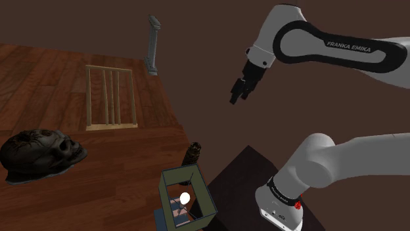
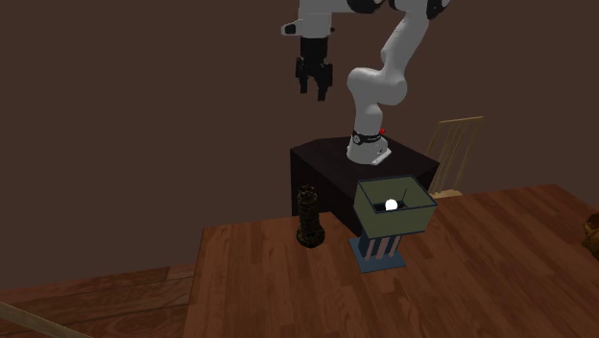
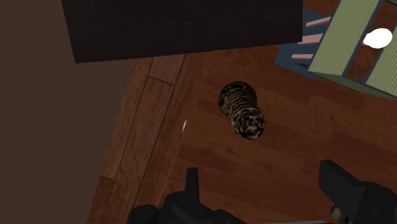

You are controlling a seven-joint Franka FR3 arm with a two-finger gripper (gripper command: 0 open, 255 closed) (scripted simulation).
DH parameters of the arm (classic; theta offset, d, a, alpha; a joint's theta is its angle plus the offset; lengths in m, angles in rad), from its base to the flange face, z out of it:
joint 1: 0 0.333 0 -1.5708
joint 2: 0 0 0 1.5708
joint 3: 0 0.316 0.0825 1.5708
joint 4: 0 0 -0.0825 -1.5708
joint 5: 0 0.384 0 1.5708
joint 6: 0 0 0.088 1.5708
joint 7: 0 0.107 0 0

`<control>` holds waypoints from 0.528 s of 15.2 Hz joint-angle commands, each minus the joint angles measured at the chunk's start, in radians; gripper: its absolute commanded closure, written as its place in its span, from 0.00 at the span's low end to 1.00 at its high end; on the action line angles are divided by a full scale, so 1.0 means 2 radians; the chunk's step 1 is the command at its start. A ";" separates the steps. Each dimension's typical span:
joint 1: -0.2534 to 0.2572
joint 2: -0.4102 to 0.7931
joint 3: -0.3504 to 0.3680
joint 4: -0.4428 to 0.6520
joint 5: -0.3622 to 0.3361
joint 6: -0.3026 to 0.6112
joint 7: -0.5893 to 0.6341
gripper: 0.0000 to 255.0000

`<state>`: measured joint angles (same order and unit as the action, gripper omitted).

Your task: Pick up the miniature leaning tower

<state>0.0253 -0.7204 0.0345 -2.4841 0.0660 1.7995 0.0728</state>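
- Nearest, at the lower right of the shoulder view: white arm (image 1: 341, 157) on its dark stand (image 1: 243, 172); climbs to the upper right, then bends back toward the centre.
- Across the left and lower middle of that view: brown wooden table (image 1: 125, 164); spans the lower part of the second exterior view as well.
- At the far left of the shoulder view, lying on the table: dark skull-like lump (image 1: 39, 154).
- Above it, left of centre: pale wooden chair back with upright bars, beyond the table's edge.
- At bottom centre: olive open-topped box (image 1: 165, 193) on a slatted blue base; right of centre in the second exterior view, on the table just in front of the stand.
- Right of centre near the top of the shoulder view: black gripper (image 1: 236, 98), high in the air, pointing down; fingers set well apart in the wrist view, nothing between them, nothing gripped.
- Just above the box in the shoulder view, just left of it in the second exterior view: miniature leaning tower (image 1: 194, 153), dark, mottled, banded, upright on the table near its edge; seen from above in the wrist view, well apart from the fingers, untouched.
- Inside the box: small white ball (image 1: 185, 197).
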 commanded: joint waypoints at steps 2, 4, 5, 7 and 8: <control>0.004 0.030 0.009 -0.026 0.007 0.051 0.006 0.00; 0.007 0.055 0.014 -0.039 0.011 0.084 0.010 0.00; 0.008 0.068 0.017 -0.045 0.013 0.101 0.012 0.00; 0.011 0.097 0.023 -0.054 0.017 0.135 0.016 0.00; 0.012 0.112 0.026 -0.058 0.018 0.152 0.017 0.00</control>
<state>0.0446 -0.5284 0.0773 -2.5912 0.0971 2.0646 0.1002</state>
